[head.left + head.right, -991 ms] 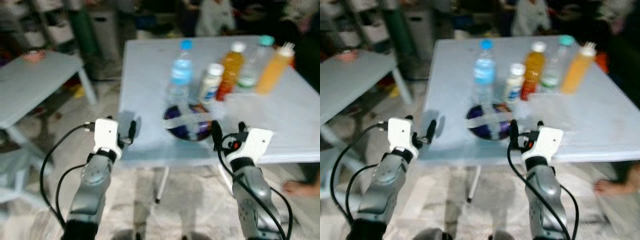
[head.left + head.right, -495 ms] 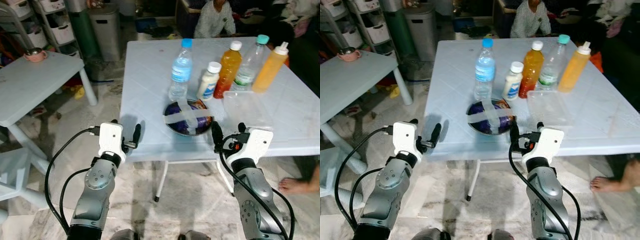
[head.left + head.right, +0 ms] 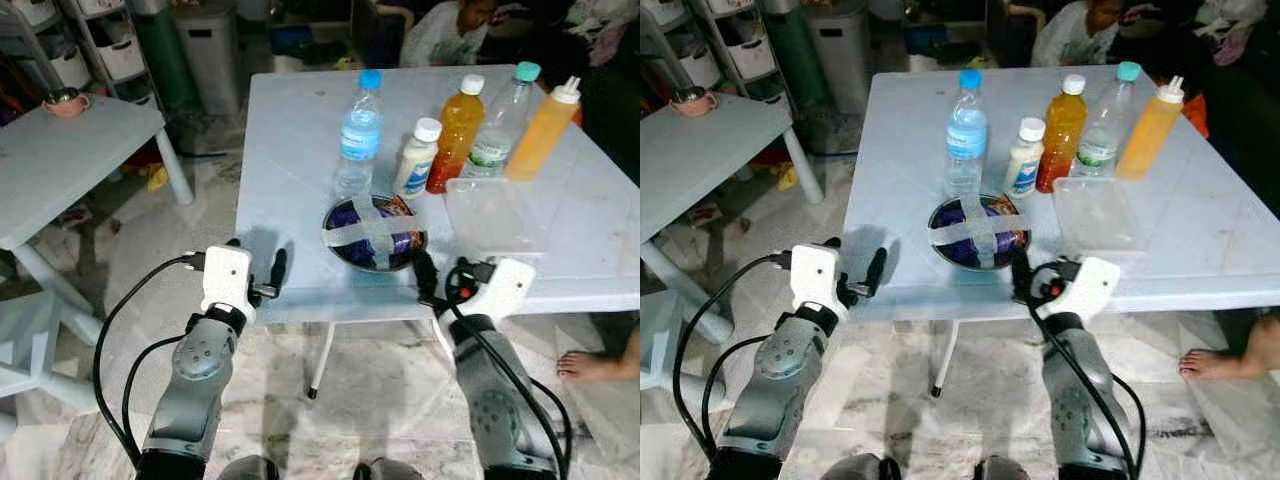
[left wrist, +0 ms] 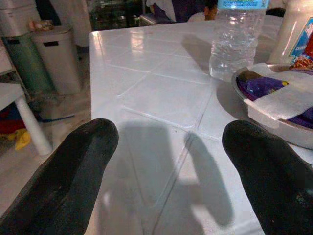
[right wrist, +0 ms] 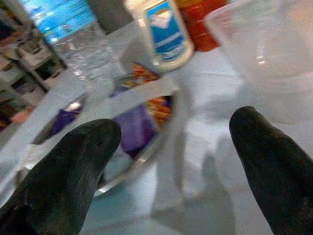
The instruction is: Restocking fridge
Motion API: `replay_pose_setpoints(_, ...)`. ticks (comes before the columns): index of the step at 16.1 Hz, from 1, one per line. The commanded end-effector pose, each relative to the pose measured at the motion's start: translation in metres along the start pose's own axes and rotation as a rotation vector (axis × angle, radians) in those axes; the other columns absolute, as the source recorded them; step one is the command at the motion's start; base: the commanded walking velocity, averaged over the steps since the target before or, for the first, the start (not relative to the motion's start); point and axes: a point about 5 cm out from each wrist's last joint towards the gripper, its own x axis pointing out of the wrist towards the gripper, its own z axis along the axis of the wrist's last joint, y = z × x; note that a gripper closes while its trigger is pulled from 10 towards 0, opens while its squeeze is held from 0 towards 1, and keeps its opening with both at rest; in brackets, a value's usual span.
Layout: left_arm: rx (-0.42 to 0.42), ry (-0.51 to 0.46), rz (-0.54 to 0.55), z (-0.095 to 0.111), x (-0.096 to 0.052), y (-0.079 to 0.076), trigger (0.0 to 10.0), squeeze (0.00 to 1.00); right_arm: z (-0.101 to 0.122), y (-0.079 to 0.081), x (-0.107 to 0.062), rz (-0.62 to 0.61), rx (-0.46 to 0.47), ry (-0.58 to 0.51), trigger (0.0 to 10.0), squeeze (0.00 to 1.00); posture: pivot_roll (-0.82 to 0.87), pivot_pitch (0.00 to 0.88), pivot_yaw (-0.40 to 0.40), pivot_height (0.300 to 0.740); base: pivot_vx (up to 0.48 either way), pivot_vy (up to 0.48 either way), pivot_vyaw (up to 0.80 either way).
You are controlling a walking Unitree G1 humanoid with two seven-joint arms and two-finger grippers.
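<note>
A: Bowl, taped, near table front edge, bottles behind. Both grippers short of it.

B: Left gripper spread, empty. Right gripper spread at bowl. Risk: tape slips, bowl tips off.

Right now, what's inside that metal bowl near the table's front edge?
The metal bowl holds purple packets plus a red-orange wrapper. Two crossed strips of pale tape cover the middle, so what lies beneath them and at the bottom can't be seen.
</note>
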Motion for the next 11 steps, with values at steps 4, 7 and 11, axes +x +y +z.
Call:
replay_pose_setpoints(4, 0.034, -0.012, -0.008, 0.003, -0.001, 0.001, 10.0, 0.0, -0.008, 0.01, 0.0, 0.057, 0.1, 0.065, 10.0, 0.0, 0.0, 0.063, 0.01, 0.74, 0.0, 0.0, 0.0)
replay_pose_setpoints(7, 0.034, -0.01, -0.019, 0.003, -0.001, -0.001, 10.0, 0.0, -0.016, 0.01, -0.001, 0.075, 0.181, 0.151, 2.1, 0.0, 0.0, 0.06, 0.015, 0.74, 0.0, 0.0, 0.0)
replay_pose_setpoints(11, 0.039, -0.014, -0.029, 0.004, 0.0, -0.001, 10.0, 0.0, -0.014, 0.01, 0.0, 0.073, 0.171, 0.189, 0.0, 0.0, 0.0, 0.061, 0.017, 0.74, 0.0, 0.0, 0.0)
